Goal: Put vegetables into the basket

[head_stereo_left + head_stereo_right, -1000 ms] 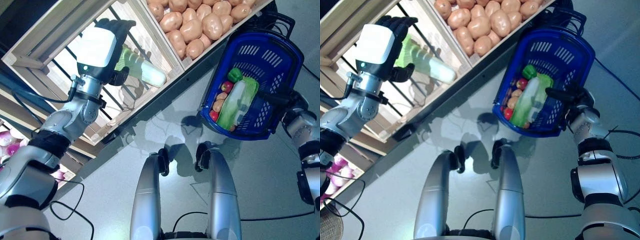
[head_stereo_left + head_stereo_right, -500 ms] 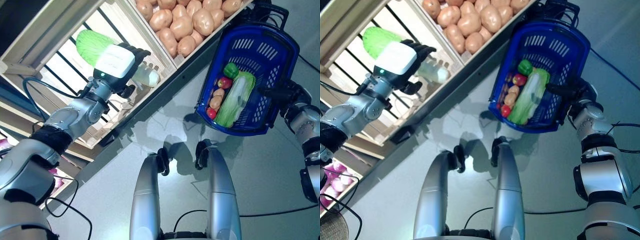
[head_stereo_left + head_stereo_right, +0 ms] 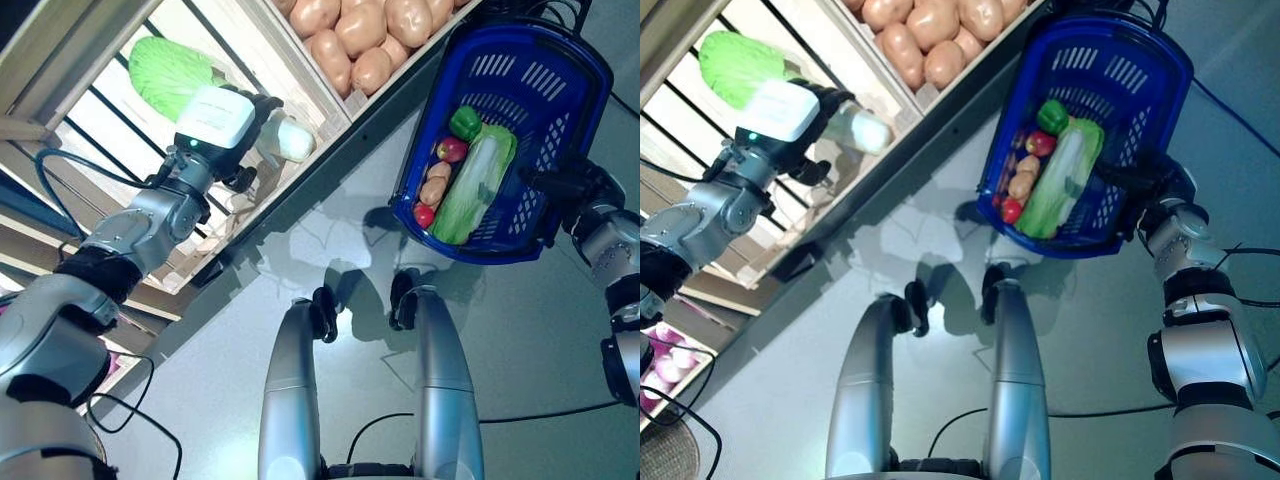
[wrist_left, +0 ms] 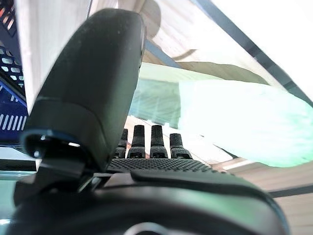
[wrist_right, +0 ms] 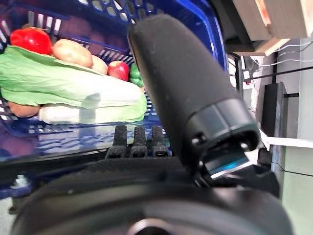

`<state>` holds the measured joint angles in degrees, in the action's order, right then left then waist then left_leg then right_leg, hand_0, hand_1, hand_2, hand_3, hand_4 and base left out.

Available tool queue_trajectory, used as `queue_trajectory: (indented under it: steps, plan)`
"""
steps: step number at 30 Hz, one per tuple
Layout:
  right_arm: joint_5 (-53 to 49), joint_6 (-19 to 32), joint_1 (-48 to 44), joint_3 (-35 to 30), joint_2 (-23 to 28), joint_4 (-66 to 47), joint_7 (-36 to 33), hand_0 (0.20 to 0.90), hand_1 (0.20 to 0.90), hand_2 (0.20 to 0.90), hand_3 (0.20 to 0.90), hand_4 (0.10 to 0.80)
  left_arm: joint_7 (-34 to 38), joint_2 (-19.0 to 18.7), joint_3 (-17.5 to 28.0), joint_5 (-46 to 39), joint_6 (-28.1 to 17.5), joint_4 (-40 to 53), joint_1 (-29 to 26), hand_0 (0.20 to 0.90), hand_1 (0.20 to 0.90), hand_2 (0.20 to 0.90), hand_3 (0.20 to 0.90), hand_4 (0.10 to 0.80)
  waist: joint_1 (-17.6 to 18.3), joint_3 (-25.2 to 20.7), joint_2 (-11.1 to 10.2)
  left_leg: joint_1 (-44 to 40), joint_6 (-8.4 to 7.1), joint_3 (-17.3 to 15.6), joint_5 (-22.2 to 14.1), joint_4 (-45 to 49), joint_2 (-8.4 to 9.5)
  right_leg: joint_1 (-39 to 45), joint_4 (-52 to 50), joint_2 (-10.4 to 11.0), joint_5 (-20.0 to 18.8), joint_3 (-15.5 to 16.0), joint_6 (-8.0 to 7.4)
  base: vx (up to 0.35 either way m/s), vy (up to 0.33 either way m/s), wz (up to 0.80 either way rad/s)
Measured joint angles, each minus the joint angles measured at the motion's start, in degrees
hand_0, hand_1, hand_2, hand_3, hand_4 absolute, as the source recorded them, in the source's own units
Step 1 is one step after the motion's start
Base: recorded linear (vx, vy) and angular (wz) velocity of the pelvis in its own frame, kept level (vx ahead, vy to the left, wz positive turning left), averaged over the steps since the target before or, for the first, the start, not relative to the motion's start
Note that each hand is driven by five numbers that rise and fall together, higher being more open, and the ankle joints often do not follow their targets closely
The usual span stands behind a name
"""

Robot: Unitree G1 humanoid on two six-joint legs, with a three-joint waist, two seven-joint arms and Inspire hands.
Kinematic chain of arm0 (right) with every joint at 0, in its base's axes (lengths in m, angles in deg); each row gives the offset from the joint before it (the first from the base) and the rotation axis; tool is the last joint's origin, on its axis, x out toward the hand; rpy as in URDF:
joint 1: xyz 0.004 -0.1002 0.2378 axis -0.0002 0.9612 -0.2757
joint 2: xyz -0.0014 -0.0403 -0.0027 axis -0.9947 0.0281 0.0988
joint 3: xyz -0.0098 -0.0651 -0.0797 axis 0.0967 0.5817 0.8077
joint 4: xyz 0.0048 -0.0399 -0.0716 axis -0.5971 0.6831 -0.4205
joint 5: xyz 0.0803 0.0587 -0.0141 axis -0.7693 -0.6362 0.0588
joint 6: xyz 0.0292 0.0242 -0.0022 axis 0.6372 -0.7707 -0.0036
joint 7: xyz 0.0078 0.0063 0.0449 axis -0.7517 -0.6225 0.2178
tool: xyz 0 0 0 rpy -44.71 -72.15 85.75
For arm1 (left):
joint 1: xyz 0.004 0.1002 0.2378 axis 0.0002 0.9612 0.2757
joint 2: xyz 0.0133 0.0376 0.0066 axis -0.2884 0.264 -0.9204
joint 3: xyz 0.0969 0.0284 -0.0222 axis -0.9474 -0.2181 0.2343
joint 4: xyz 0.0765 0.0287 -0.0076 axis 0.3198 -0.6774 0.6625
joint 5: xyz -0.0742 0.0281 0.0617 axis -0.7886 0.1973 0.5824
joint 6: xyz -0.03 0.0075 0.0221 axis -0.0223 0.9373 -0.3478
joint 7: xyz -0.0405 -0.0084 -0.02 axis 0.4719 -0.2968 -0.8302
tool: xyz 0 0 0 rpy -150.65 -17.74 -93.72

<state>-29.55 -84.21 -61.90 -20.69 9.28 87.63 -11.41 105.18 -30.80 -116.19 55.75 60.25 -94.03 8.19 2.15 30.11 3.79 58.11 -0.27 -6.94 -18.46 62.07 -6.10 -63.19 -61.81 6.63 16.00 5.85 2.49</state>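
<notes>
A long pale cabbage (image 3: pixel 168 72) with a green leafy end and a white stem end (image 3: pixel 294 141) lies on the wooden stand's shelf. My left hand (image 3: pixel 218 118) lies across its middle with fingers straight; in the left wrist view the cabbage (image 4: pixel 234 117) shows just past the fingers (image 4: pixel 146 142) and beside the thumb. The blue basket (image 3: pixel 545 105) stands on the floor and holds another cabbage (image 3: pixel 470 190), a green pepper (image 3: pixel 463 122), a red round vegetable (image 3: pixel 452 150) and potatoes (image 3: pixel 435 190). My right hand (image 3: pixel 575 190) stays open at the basket's near rim (image 5: pixel 205 19).
The wooden stand (image 3: pixel 300 62) runs along the left and back, with a dark base rail (image 3: pixel 330 170) at floor level. The basket sits right against the stand's corner. Grey floor (image 3: pixel 520 340) lies between the stand and me.
My left hand has slid down across the cabbage on the shelf, so its green end now shows behind the wrist. The view has shifted a little. The right hand stays at the basket.
</notes>
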Motion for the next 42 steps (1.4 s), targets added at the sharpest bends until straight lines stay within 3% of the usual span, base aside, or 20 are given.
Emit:
queue_trajectory:
  steps: [7, 18, 24, 35, 36, 37, 42]
  plan:
    - [-0.4, 0.0, -1.2, 0.2, 0.0, -0.3, 1.2, 0.9, 0.9, 0.9, 0.9, 0.8, -0.8, 2.8, -5.2, 4.6, 3.4, -4.1, -6.5, 0.9, 0.9, 0.9, 0.9, 0.8, 0.2, 0.0, 0.0, 4.5, 1.14, -0.2, -1.3, 3.7, -0.59, -4.3, -2.3, -0.2, -0.1, -0.5, -0.15, -0.007, 0.029, -0.05]
    - [-2.1, 0.0, -2.0, 1.5, 0.1, 0.0, 1.2, 0.9, 0.9, 0.9, 0.9, 0.8, -5.4, 3.1, -11.7, 13.9, 9.3, -3.6, -15.4, 0.9, 0.9, 0.9, 0.9, 0.8, 0.4, 0.0, 0.0, 7.9, 1.37, -0.5, -1.3, 4.4, -0.51, -7.5, -2.1, -0.6, -0.8, -1.2, -1.06, 0.001, 0.001, -0.01]
    - [-2.1, 0.1, -4.2, 2.7, 0.1, -0.5, 1.3, 0.9, 0.9, 0.9, 0.9, 0.8, -9.6, 5.0, -11.7, 14.3, 15.4, -4.2, -16.9, 0.9, 0.9, 0.9, 0.9, 0.8, 1.8, 0.0, 0.0, 8.6, 1.95, -1.2, -1.7, 4.5, -0.53, -8.6, -1.9, -0.9, -1.1, -2.0, -1.6, 0.008, 0.0, -0.05]
    - [-2.1, 0.3, -5.7, 2.6, 1.0, -1.7, 1.2, 0.9, 0.9, 0.9, 0.9, 0.8, -6.7, 6.7, -8.8, 13.1, 18.3, -4.9, -17.0, 0.9, 0.9, 0.9, 0.9, 0.8, 1.5, 0.0, -0.1, 12.0, 2.38, -0.1, -1.7, 5.4, 0.38, -11.4, -1.0, -1.6, -2.7, -2.6, -2.27, -0.007, 0.01, -0.05]
    - [-2.2, 0.3, -5.9, 2.7, 1.1, -1.6, 1.2, 0.9, 0.9, 0.9, 0.9, 0.8, -6.4, 7.1, -8.2, 12.4, 18.6, -5.1, -17.0, 0.382, 0.382, 0.382, 0.382, 0.455, 1.4, 0.0, -0.1, 12.3, 2.43, 0.0, -1.6, 5.4, 0.43, -11.5, -0.7, -1.6, -3.0, -2.6, -2.34, -0.023, 0.03, -0.01]
    - [-2.2, 0.3, -6.0, 2.7, 1.1, -1.6, 1.2, 0.9, 0.9, 0.9, 0.9, 0.8, -6.1, 7.5, -7.7, 10.7, 18.7, -5.1, -17.0, 0.3, 0.3, 0.3, 0.3, 0.4, 1.4, 0.0, -0.1, 12.5, 2.47, 0.1, -1.6, 5.3, 0.52, -11.6, -0.4, -1.6, -3.2, -2.6, -2.41, -0.023, 0.031, -0.02]
    - [-2.3, 0.3, -6.1, 2.7, 1.1, -1.7, 1.2, 0.9, 0.9, 0.9, 0.9, 0.8, -4.8, 9.5, -2.9, 2.2, 18.7, -6.5, -17.0, 0.3, 0.3, 0.3, 0.3, 0.4, 1.5, 0.0, -0.1, 12.6, 2.81, 0.2, -1.4, 5.2, 1.29, -11.7, 0.2, -1.9, -3.8, -3.3, -3.01, -0.013, 0.033, -0.08]
